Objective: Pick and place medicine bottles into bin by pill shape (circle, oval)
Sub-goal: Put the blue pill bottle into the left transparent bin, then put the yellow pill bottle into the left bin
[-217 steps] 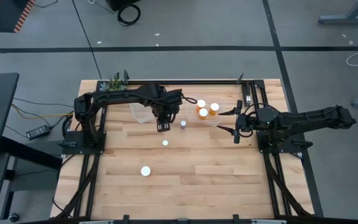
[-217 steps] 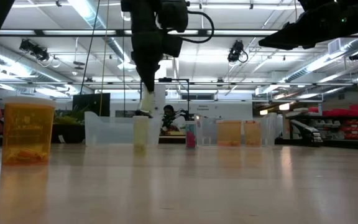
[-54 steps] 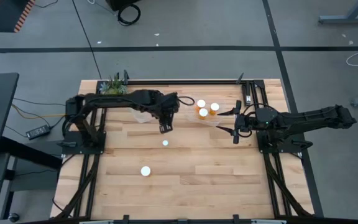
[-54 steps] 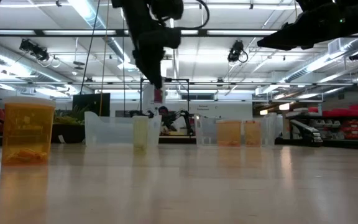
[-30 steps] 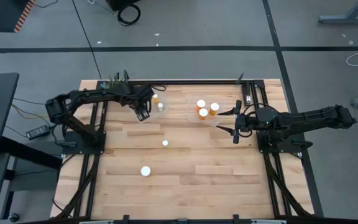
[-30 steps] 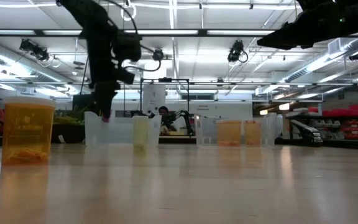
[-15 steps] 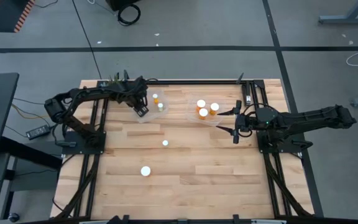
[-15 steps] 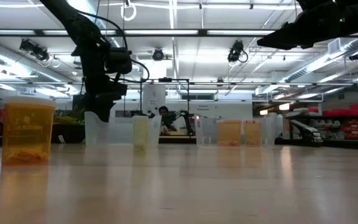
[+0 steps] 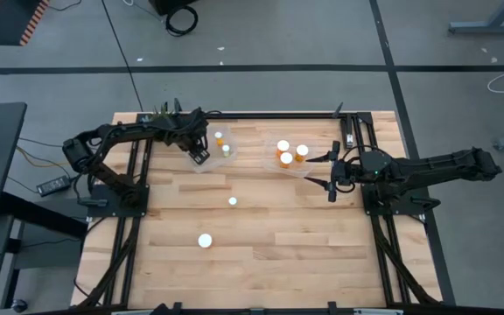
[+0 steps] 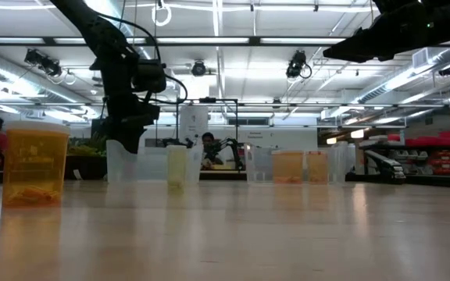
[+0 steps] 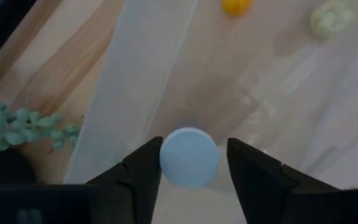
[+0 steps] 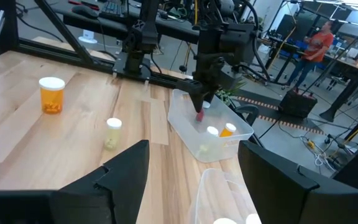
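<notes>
The left claw point(image 9: 200, 154) reaches down into the clear plastic bin point(image 9: 218, 163) at the far left of the wooden counter point(image 9: 261, 245), just right of the small green potted plant point(image 9: 159, 115). In the left wrist view a slim bottle with a round white cap point(image 11: 189, 157) sits between the dark fingers point(image 11: 143, 171) with slivers of space at either side, so the claw stands narrowly parted around it; whether it grips cannot be told. Two other bottles lie in that bin, one orange point(image 9: 219, 137) and one pale point(image 9: 227, 150). A second clear bin point(image 9: 271, 159) to the right holds three white-capped orange bottles point(image 9: 287, 157). On the open counter stand a slim pale bottle point(image 9: 232, 201) near the middle and a wider orange-bodied bottle with a white cap point(image 9: 205, 240) nearer and to the left. The right claw point(image 9: 332, 171) hangs at the right beside the second bin, its fingers point(image 12: 126, 171) parted with nothing between them. In the right wrist view a person in a red top point(image 12: 319, 41) stands in the room beyond.
</notes>
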`<state>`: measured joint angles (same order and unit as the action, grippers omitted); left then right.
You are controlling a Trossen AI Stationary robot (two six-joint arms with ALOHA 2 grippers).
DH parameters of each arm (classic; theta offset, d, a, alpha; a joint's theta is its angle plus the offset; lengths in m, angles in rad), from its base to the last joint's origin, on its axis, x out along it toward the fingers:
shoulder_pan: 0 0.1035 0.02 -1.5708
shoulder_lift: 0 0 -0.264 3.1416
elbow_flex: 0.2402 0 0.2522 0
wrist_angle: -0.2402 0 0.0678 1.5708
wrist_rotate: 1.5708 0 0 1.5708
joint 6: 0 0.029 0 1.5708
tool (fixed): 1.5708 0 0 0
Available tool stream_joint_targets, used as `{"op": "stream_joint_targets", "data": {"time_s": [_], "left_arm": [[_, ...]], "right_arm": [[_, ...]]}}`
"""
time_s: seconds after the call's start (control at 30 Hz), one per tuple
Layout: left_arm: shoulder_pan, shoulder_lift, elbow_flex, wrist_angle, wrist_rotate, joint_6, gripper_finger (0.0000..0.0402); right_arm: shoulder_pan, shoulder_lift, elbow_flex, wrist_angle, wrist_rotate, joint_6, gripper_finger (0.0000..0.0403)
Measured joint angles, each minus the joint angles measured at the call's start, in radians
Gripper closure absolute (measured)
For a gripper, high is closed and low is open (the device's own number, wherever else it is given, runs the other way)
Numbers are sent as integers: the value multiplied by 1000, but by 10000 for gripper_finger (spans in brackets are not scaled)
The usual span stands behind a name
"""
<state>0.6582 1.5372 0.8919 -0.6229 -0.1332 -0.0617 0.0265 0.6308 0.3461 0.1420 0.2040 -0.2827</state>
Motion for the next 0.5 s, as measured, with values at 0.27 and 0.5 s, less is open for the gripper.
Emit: {"op": "stream_joint_targets", "data": {"time_s": [0.27,0.5], "left_arm": [[-1,0,70,-86,-27,14,169],[-63,0,145,-92,-7,74,153]], "right_arm": [[0,0,0,0,0,-1,149],[0,0,0,-1,0,-1,149]]}}
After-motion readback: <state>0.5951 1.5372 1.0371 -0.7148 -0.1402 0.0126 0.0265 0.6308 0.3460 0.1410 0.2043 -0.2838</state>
